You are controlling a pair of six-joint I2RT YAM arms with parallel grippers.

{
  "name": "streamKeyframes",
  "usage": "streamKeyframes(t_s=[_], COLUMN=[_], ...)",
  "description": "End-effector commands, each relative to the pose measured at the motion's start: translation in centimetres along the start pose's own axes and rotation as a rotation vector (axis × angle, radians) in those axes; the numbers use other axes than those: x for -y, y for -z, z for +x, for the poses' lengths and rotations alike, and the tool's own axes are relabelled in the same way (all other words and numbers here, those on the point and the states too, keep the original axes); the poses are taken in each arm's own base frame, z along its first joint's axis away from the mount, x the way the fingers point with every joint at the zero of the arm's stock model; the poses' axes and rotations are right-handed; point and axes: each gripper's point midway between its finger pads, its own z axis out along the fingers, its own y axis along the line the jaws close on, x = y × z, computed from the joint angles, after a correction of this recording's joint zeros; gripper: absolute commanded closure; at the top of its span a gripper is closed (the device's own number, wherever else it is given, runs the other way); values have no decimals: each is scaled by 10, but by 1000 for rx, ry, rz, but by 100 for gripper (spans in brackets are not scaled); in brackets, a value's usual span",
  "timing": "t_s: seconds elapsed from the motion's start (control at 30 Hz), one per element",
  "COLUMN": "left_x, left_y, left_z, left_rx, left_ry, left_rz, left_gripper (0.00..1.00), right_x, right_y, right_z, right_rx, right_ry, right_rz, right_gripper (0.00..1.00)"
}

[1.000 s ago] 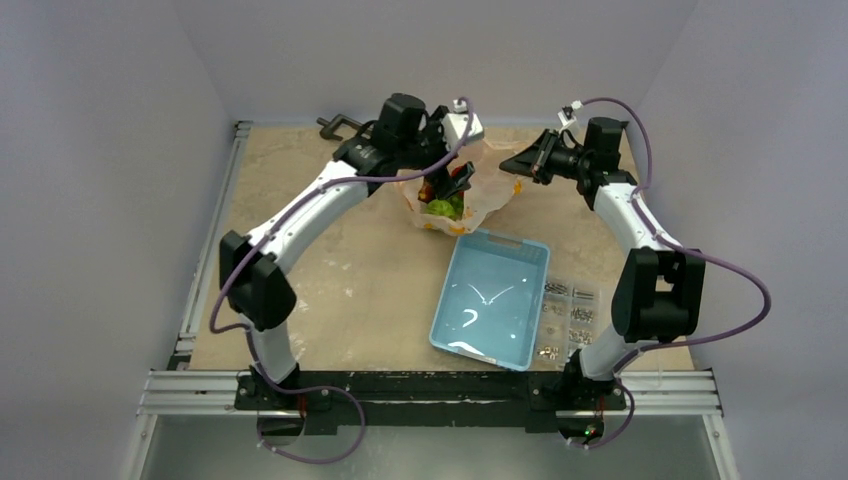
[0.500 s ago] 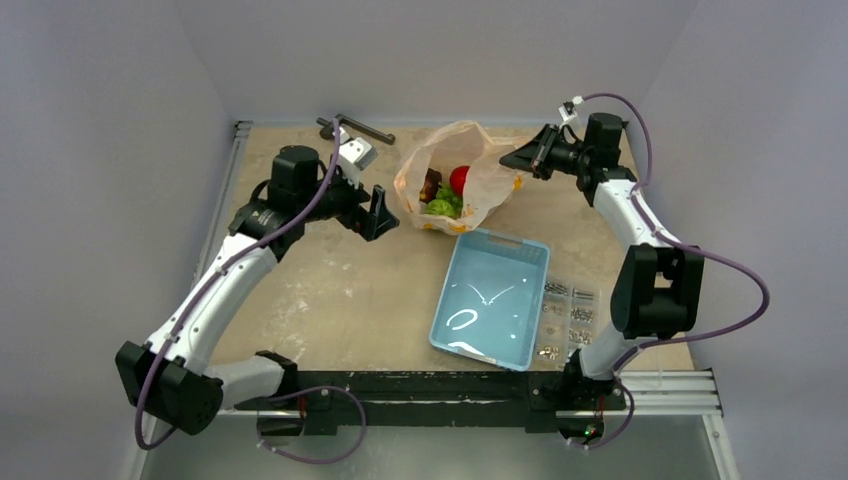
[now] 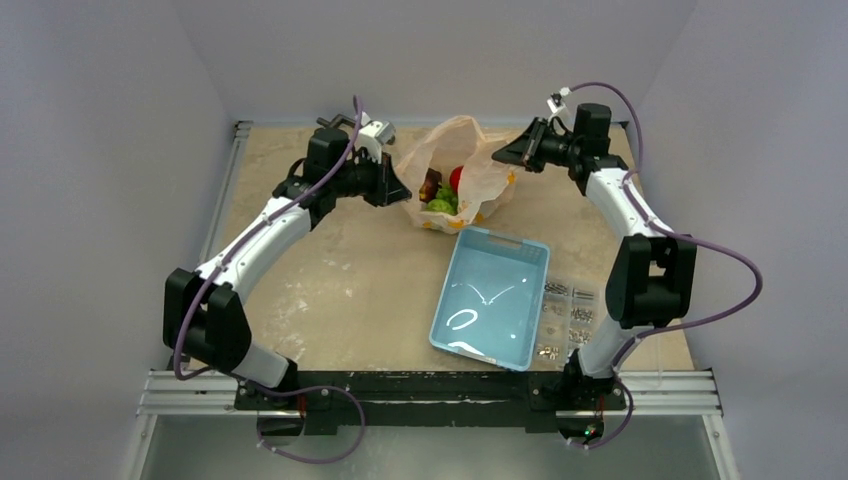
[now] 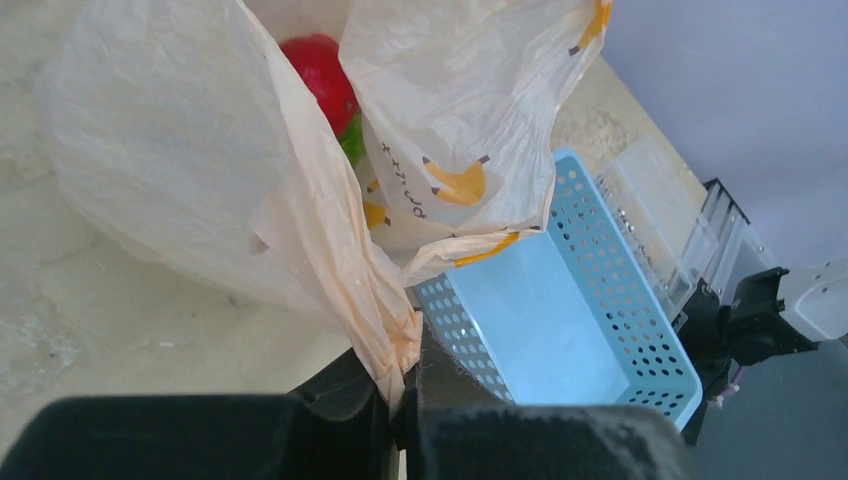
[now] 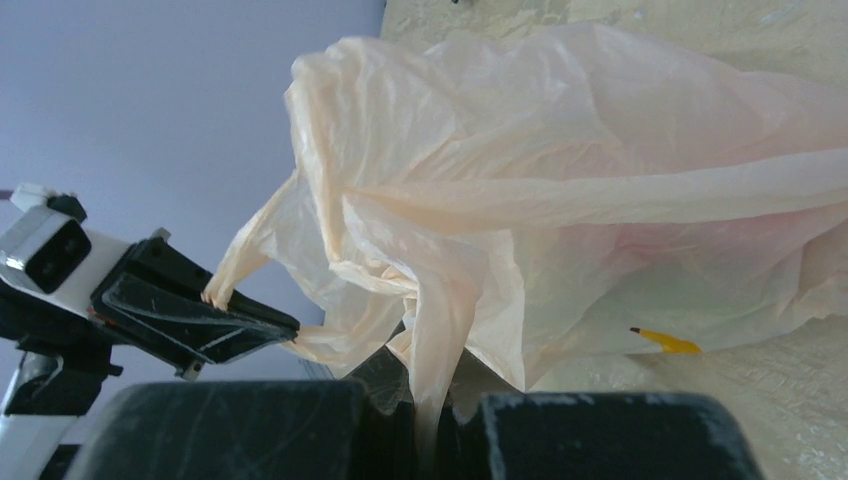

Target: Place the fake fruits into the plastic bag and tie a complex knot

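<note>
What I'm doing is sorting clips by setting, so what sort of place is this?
Most likely a robot lab test bench, not a home: the left arm and right arm bolted to a metal rail at the table edge, plain grey walls boxing it in, a clear box of hardware.

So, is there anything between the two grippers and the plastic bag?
Nothing visible. The left gripper is shut on a gathered strip of the plastic bag, the right gripper on another fold. The blue basket lies beside the bag, not between.
</note>
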Motion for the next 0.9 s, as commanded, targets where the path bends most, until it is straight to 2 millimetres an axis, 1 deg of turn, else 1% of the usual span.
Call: streamKeyframes(t_s=[0.0,0.1,0.13,0.2,0.3,0.37,0.43,0.47,0.53,0.57,0.6,0.67,0.8,0.83,0.87], left_x=[25,28,29,37,51,59,58,53,35,25,12,-6,-48,-56,-62], left_y=[56,98,112,141,176,193,209,215,227,230,233,233,223,221,218], left_z=[-88,-130,-142,-164,-183,-187,-187,-183,-173,-166,-155,-134,-80,-67,-57], left_rx=[226,351,386,450,507,519,509,494,466,450,427,378,245,218,194], left_ry=[-150,-227,-249,-295,-352,-373,-366,-347,-279,-243,-200,-159,-73,-53,-44], left_rz=[46,-6,-27,-45,-73,-90,-145,-177,-251,-278,-308,-352,-464,-487,-494], left_gripper=[100,100,100,100,100,100,100,100,100,100,100,100,100,100,100], right_x=[-65,-118,-142,-175,-213,-226,-226,-221,-214,-207,-198,-182,-158,-153,-150], right_y=[-8,-18,-20,-27,-34,-30,-23,-20,-10,-9,-10,-17,-45,-52,-57], right_z=[-28,-36,-39,-38,-35,-36,-34,-31,-19,-11,-2,20,74,84,90], right_rx=[49,68,78,76,76,83,82,75,61,48,27,-23,-161,-188,-207], right_ry=[253,435,498,586,690,714,723,724,717,705,693,655,593,589,589], right_rz=[-120,-215,-256,-325,-382,-388,-354,-326,-286,-267,-244,-218,-212,-212,-210], right_gripper=[100,100,100,100,100,100,100,100,100,100,100,100,100,100,100])
